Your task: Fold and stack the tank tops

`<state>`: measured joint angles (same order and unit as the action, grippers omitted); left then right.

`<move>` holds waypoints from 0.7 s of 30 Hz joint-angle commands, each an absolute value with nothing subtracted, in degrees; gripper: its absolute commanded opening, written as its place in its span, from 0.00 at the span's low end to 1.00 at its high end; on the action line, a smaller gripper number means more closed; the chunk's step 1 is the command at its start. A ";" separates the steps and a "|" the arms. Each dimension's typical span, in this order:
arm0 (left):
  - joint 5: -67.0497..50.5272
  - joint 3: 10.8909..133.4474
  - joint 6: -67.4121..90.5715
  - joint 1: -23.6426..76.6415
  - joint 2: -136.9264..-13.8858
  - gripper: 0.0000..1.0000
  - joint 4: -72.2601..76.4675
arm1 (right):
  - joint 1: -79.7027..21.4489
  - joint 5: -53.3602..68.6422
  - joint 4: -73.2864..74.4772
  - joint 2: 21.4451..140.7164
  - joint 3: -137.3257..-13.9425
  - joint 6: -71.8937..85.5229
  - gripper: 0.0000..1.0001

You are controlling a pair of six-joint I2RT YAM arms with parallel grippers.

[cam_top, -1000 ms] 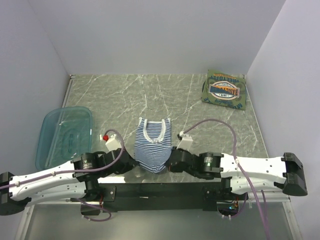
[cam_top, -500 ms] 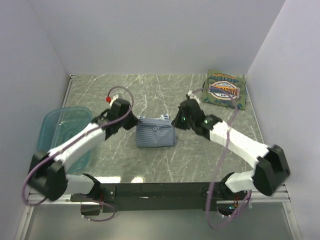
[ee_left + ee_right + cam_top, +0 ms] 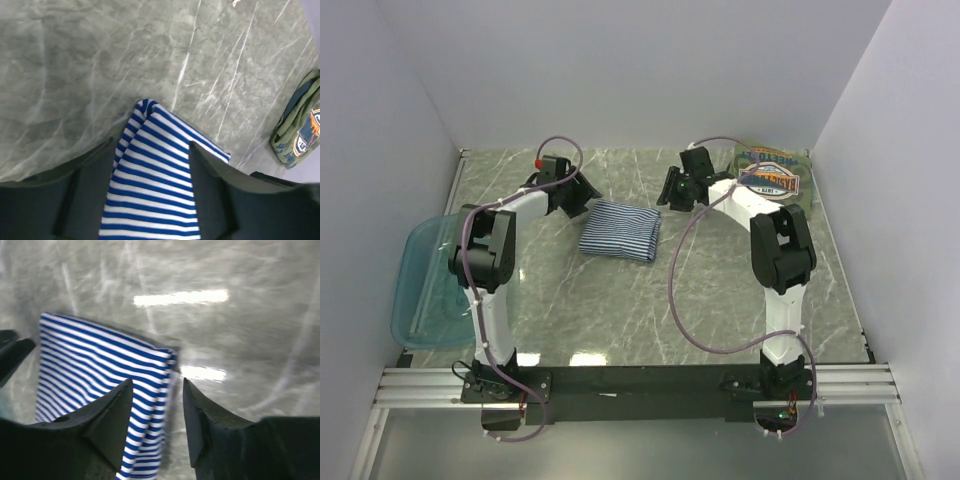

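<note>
Moved up the surface [image 3: 620,320] and folded since a second ago: striped tank top [image 3: 620,230], lying flat at the middle. Just beyond its far corners, left pincer [image 3: 585,198] and right pincer [image 3: 666,194], both parted, holding nothing. Farthest, at right rear corner, olive tank top [image 3: 775,178].

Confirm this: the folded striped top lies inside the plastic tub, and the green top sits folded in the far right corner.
Wrong on the tub. The striped top lies folded on the table, right of the tub and apart from it, as the top external view shows. The green top does sit folded in the far right corner.
</note>
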<state>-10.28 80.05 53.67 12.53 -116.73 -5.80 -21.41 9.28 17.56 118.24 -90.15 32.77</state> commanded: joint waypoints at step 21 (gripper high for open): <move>-2.55 58.72 51.94 24.08 -98.17 0.21 -1.68 | -37.10 4.65 7.92 105.46 -69.00 39.55 0.29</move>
